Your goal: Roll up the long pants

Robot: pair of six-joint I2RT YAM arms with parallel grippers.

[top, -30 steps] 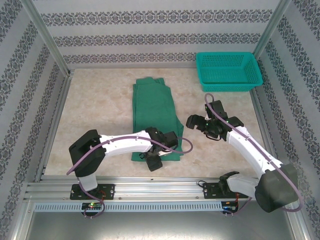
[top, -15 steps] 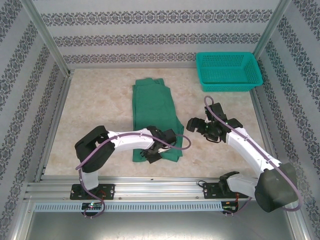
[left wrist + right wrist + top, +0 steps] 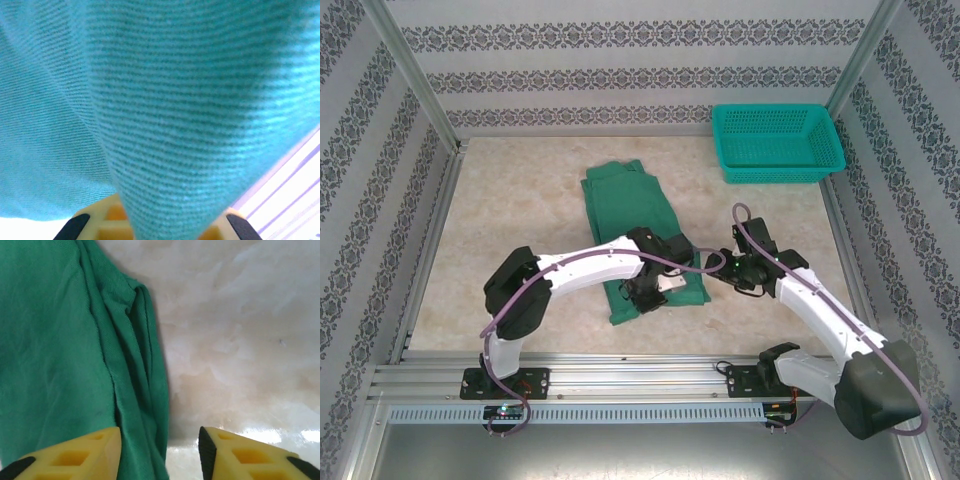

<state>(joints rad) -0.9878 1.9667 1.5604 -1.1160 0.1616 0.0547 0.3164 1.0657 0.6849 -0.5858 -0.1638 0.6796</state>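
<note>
The long pants [image 3: 625,205] are dark green cloth, folded into a long strip that runs slantwise down the middle of the table. My left gripper [image 3: 655,290] is at their near end, shut on a fold of the cloth. In the left wrist view that fold of the pants [image 3: 175,100] rises out from between the jaws of the left gripper [image 3: 165,222] and partly hides the fingertips. My right gripper [image 3: 712,268] is open at the strip's near right edge. In the right wrist view the right gripper [image 3: 160,445] straddles the bunched hem of the pants [image 3: 60,350], and bare table shows beside it.
A teal mesh basket [image 3: 777,142] stands at the back right corner. Patterned walls close in the marble-look table [image 3: 520,230] on three sides. An aluminium rail [image 3: 620,375] runs along the near edge by the arm bases.
The near end of the pants has been dragged right, so the strip now lies slanted. My left gripper moved right with the cloth. My right gripper came down to the pants' edge.
</note>
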